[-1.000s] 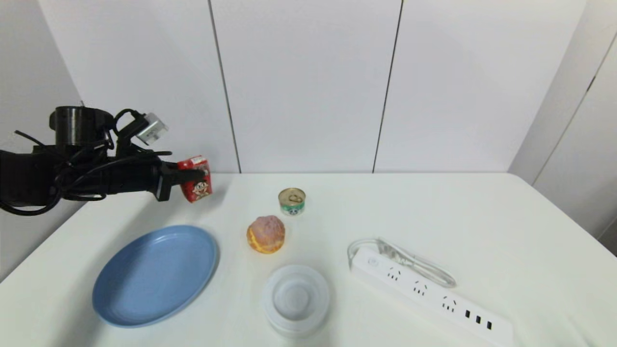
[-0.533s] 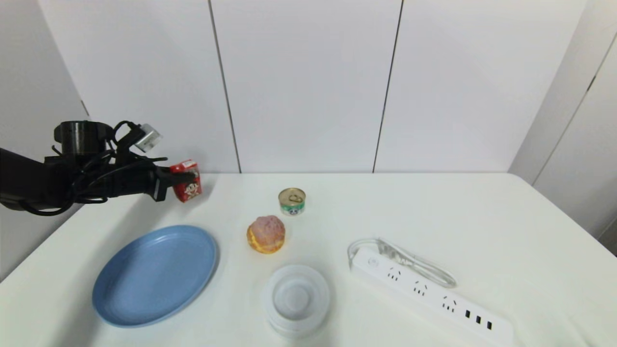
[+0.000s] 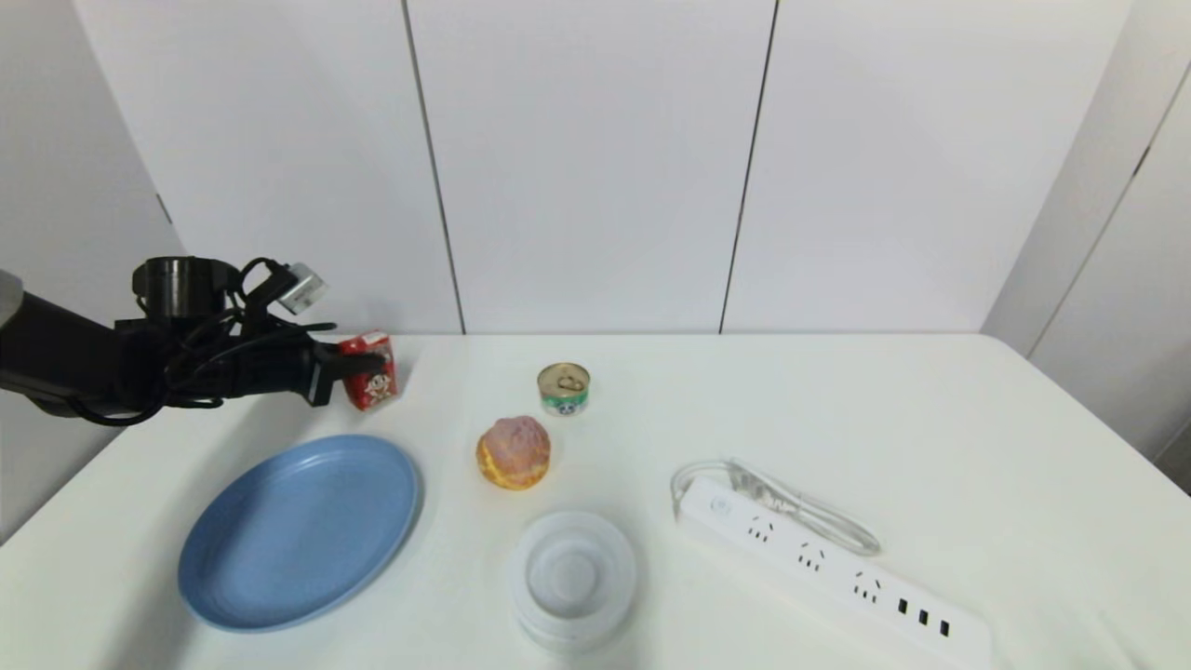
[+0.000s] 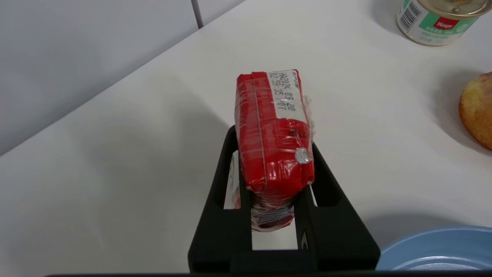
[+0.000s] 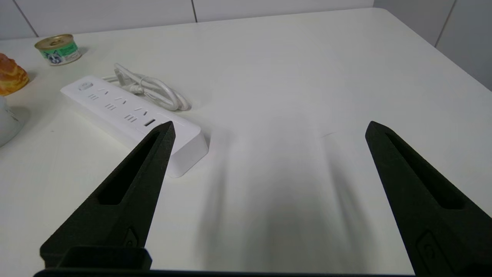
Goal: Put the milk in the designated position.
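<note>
Fingers (image 4: 230, 169) of the left gripper (image 3: 358, 365) are clamped on the 2 broad sides of the small red box-shaped milk carton (image 3: 370, 370) with a cartoon child's face; in the left wrist view the carton (image 4: 273, 130) fills the gap between them, its red top with a printed date strip facing the camera. This carton sits at the far left of the white worktop (image 3: 837, 419), close to the wall; whether its base touches the surface is unclear. Just in front of it lies a blue oval plate (image 3: 300, 530). To its right, well apart, stands a round gold-lidded tin can with a green label (image 3: 563, 389), and nearer the robot a pink-topped yellow bun (image 3: 513, 452). A white round bowl (image 3: 572, 579) sits in front of the bun, and a white power strip with a coiled cord (image 3: 828, 558) lies farther right. The right gripper (image 5: 269, 130) hangs over bare worktop beside the strip, its 2 black fingers spread wide and holding nothing.
</note>
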Available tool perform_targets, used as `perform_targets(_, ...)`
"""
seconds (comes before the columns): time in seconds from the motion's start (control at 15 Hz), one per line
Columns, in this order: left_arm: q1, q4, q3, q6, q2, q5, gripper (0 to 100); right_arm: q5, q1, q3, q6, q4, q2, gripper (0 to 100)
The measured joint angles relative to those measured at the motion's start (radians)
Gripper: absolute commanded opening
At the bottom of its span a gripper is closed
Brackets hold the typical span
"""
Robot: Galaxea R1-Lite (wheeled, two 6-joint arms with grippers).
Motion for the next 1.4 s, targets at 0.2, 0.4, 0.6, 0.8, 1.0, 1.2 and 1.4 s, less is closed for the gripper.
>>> perform_targets(0.2,-0.001,-0.001,-0.003,0.000,0.013,-0.001,100,0.000,0.000,0.000,0.000,0.000,0.000,100)
perform_targets(0.4,-0.002,0.001,-0.006,0.003,0.019,-0.001,100,0.000,0.000,0.000,-0.001,0.000,0.000,100)
perform_targets(0.6,-0.002,0.006,-0.009,0.000,0.014,-0.001,100,0.000,0.000,0.000,0.000,0.000,0.000,100)
perform_targets(0.8,-0.001,0.054,-0.010,-0.009,-0.030,-0.001,100,0.000,0.000,0.000,0.000,0.000,0.000,100)
perform_targets(1.0,-0.006,0.146,-0.009,-0.017,-0.121,0.000,100,0.000,0.000,0.000,0.000,0.000,0.000,100)
perform_targets(1.2,-0.016,0.239,-0.005,-0.047,-0.261,0.002,100,0.000,0.000,0.000,0.000,0.000,0.000,100)
perform_targets(1.4,-0.021,0.280,0.040,-0.086,-0.438,0.054,100,0.000,0.000,0.000,0.000,0.000,0.000,100)
